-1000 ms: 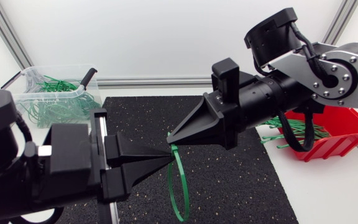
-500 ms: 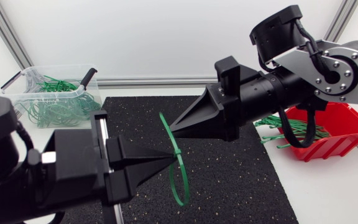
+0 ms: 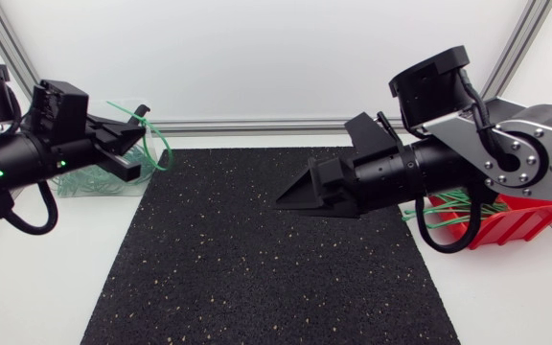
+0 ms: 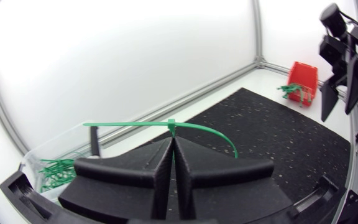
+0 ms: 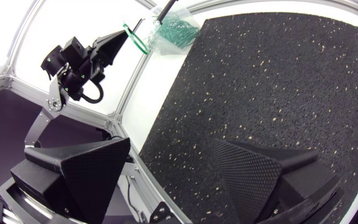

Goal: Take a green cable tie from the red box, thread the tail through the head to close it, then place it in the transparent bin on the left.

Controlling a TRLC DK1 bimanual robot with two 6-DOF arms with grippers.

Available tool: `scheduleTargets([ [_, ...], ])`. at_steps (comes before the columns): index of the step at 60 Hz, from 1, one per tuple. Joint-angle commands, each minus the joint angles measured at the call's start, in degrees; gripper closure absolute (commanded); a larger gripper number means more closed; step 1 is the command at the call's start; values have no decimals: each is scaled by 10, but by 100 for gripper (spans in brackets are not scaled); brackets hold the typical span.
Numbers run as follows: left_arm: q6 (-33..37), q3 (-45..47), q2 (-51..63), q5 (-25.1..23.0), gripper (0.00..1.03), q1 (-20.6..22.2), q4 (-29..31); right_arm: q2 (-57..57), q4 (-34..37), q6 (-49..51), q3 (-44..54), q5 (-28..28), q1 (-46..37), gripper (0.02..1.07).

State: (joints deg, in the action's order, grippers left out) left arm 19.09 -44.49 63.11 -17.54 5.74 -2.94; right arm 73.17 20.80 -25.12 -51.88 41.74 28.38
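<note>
Pressed flat together, the two broad black fingers of the left gripper are clamped on the looped green cable tie, which is pinched at its head so that the loop stands out past the fingertips. The tie is held raised at the side of the transparent plastic bin that faces the black speckled mat; whether it hangs fully over the bin's opening cannot be told. A tangle of finished green ties is already lying inside the bin. The wedge fingers of the right gripper are spread wide with nothing between them, well apart from the bin and over the far part of the mat, on the side of the red box. A second ago both grippers were met far from the bin, over the middle of the mat, with the tie shared between them; since then the tie has been released by the right gripper and carried across to the bin by the left arm. The threading is therefore judged complete, and only the release into the bin is left, for which the loop should be brought wholly inside the rim.
</note>
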Motion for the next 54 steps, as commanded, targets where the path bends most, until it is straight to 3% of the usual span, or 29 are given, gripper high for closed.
scheduleTargets([
  [1,-16,-74,26,-1,99,-63,-6,-15,-20,32,24,-33,-4,6],
  [14,-76,-262,134,28,99,-180,43,-47,-52,66,48,-98,-4,6],
  [29,-77,-409,299,125,99,-214,94,-87,-64,82,83,-137,-4,6],
  [35,-77,-467,377,153,98,-218,151,-106,-57,84,92,-141,-4,6],
  [39,-71,-507,437,191,77,-217,199,-117,-49,87,95,-143,-4,6],
  [43,-70,-534,471,200,58,-217,251,-130,-38,92,99,-146,-4,6],
  [48,-67,-530,476,222,20,-217,273,-145,-28,98,102,-151,-4,6],
  [51,-67,-515,456,221,10,-218,273,-152,-23,104,104,-155,-10,6],
  [54,-68,-496,431,221,8,-217,272,-160,-19,116,105,-158,-24,6],
])
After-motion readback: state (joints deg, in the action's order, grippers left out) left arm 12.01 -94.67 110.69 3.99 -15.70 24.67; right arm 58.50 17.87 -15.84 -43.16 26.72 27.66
